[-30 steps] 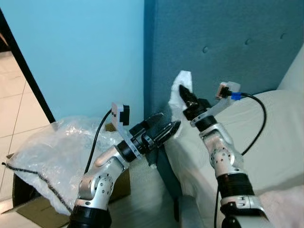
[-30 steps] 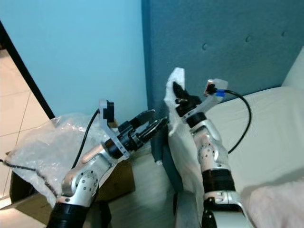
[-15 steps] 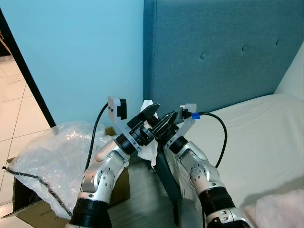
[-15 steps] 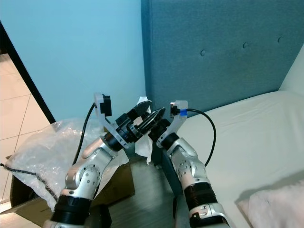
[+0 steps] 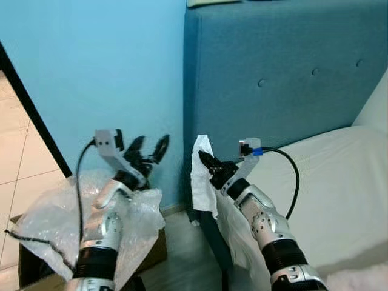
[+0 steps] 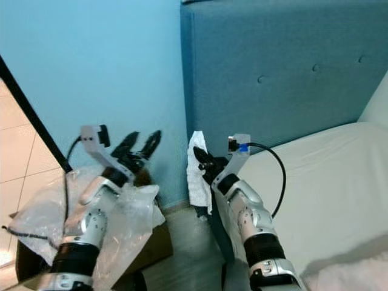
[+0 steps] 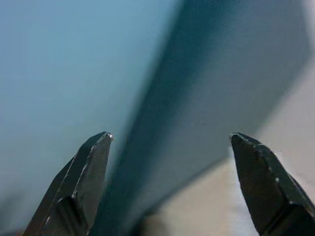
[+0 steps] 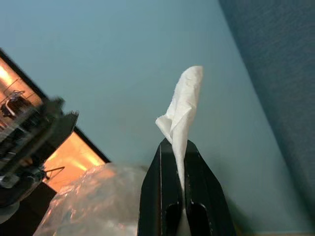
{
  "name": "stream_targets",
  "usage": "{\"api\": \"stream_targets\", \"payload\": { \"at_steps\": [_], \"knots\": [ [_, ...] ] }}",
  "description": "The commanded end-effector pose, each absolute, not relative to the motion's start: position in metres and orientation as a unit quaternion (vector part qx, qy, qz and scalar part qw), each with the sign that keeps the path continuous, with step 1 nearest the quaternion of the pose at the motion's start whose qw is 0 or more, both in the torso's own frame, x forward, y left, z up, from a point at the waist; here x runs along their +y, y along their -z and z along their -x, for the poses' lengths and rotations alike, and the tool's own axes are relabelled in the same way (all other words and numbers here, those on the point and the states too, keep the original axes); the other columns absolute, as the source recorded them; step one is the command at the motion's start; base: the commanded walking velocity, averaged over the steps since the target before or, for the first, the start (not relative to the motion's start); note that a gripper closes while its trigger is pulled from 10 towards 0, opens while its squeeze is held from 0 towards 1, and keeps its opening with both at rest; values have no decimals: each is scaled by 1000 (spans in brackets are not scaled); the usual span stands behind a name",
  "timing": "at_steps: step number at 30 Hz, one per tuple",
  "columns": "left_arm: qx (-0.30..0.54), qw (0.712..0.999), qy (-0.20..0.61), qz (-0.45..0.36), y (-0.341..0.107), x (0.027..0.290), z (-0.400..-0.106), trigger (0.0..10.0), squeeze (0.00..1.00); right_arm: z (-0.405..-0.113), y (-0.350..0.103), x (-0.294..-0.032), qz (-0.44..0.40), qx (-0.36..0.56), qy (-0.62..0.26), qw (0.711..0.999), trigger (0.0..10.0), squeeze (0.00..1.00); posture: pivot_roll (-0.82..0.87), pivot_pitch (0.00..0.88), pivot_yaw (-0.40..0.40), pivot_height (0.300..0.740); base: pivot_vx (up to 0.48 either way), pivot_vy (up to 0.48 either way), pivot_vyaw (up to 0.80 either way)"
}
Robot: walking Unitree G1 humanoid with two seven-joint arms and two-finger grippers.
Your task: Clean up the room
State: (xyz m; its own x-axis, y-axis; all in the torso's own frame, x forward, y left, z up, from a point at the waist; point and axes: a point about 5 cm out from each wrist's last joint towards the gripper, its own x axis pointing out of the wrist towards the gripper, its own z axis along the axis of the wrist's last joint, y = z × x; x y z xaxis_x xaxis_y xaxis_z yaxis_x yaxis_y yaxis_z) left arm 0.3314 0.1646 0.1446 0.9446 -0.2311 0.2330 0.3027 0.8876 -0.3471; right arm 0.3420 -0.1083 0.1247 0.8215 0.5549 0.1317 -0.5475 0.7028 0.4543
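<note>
Currently right gripper [image 5: 204, 159] is clamped on the tissue [image 5: 200, 179], which hangs toward 6 o'clock by the headboard [image 5: 285, 73], while left gripper [image 5: 148, 147], spread wide and empty, sits at its 9 o'clock above the bag [image 5: 48, 209].

Home bedroom. Evidence: bed [image 5: 339, 176] with cream sheet, tufted teal upholstered headboard [image 5: 279, 73] with buttons, tight against a light-blue painted wall [image 5: 91, 66]. Tiled floor [image 5: 12, 151] past a dark door frame [image 5: 33, 121] on the robot's left. Cardboard box [image 6: 148, 239] lined with a clear plastic bag [image 5: 48, 212] beside the bed.
</note>
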Motion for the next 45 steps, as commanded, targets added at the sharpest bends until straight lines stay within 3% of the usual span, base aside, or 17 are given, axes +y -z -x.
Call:
{"api": "stream_targets", "payload": {
  "at_steps": [1,7,12,17,18,19,28,37,45],
  "knots": [
    [-64,980,72,173,-125,186,-328,10000,0,-343,-119,-111,-238,15,-285,928,0,0,-30,0,9,632,0,0,0],
    [-22,985,3,171,-97,209,-322,10000,0,-345,-117,-113,-231,18,-280,932,0,0,-33,0,9,652,0,0,0],
    [-5,984,-15,178,-85,213,-319,10000,0,-345,-115,-112,-225,22,-281,933,0,0,-32,0,4,662,0,0,0],
    [63,981,-49,174,-46,218,-302,10000,0,-341,-107,-107,-197,37,-297,934,0,0,-32,0,-7,682,0,0,0],
    [78,980,-56,175,-38,219,-297,10000,0,-340,-105,-106,-191,40,-301,934,6353,0,-31,0,-11,687,0,0,0],
    [92,977,-64,180,-31,220,-293,10000,0,-339,-102,-105,-189,45,-303,933,10000,0,-30,0,-12,692,0,0,0],
    [210,954,-107,185,28,225,-241,10000,0,-334,-90,-109,-178,54,-307,933,10000,0,-22,0,-23,692,0,0,444],
    [282,934,-126,179,55,223,-209,10000,0,-331,-93,-104,-183,39,-333,924,10000,0,-23,0,-21,692,0,0,795],
    [326,920,-130,172,70,218,-187,10000,0,-319,-101,-89,-198,17,-422,885,10000,0,-25,0,-22,692,0,0,792]
  ]
}}
